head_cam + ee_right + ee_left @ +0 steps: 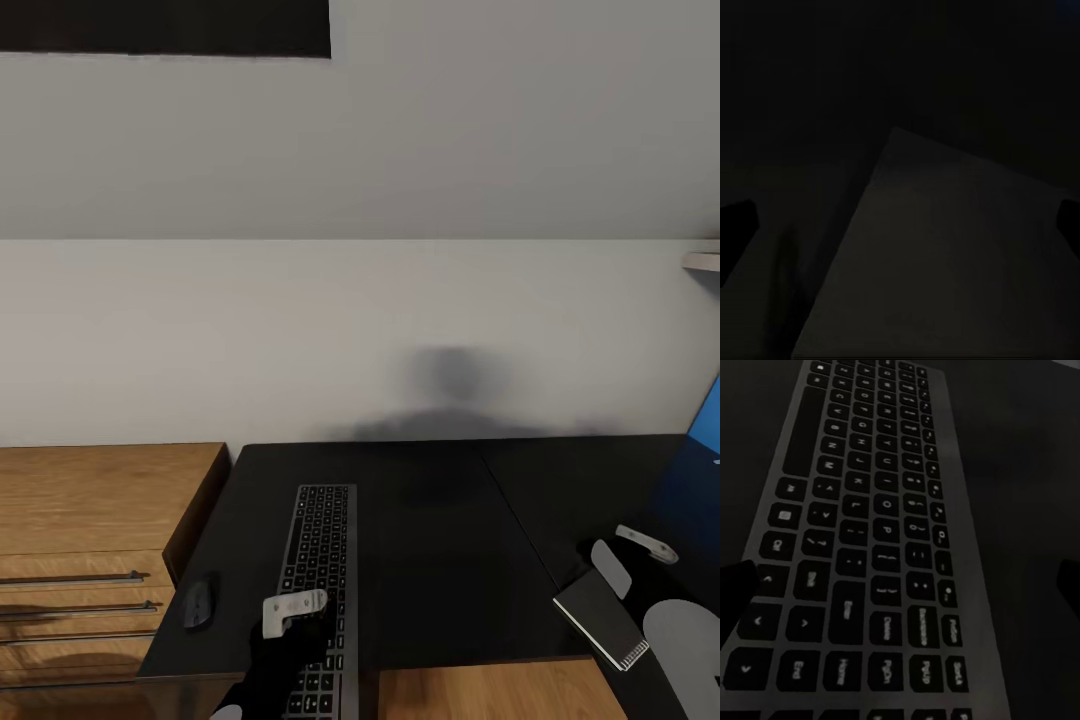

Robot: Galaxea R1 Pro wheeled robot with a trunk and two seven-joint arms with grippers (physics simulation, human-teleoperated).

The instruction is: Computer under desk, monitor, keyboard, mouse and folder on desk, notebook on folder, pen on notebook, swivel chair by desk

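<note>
Nearest to you, at about 7 o'clock, your left hand (pixel 296 612) hovers low over the near end of the keyboard (pixel 322 580), its fingers spread and grasping nothing; the mouse (pixel 199 603) lies just beside, toward 9 o'clock. At 4 o'clock the right hand (pixel 632 555) hangs released above the thin dark notebook (pixel 603 620) on the black bench (pixel 440 560). I judge the keyboard stiff, light and slippery, so take it across its narrow width, near the middle.

Left arm (pixel 275 665) is showing matte black, ending in a pale grey blocky gripper (pixel 293 612). Right arm (pixel 680 630) is showing rounded light-grey shell panels and pale grey fingers (pixel 645 543).
</note>
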